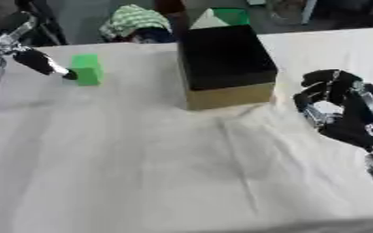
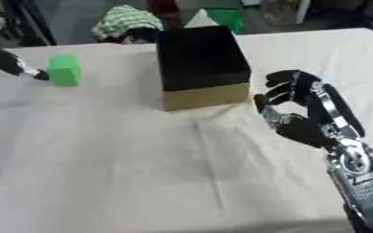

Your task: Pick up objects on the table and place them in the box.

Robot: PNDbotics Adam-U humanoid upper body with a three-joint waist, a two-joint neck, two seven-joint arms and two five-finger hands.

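One bright green block (image 1: 87,69), seemingly touched by left hand (image 1: 38,63) fingers extended; right hand (image 2: 301,113) curled, empty.

table cover (image 1: 142,173): creased matt cloth | box (image 1: 225,63): matt cardboard, dark inside | block (image 1: 87,69): smooth green

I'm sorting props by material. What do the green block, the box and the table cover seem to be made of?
Green block: probably foam or plastic, matte, evenly coloured. Box: likely cardboard, tan matte side, dark interior. Table cover: cloth, whitish, creased and wrinkled.
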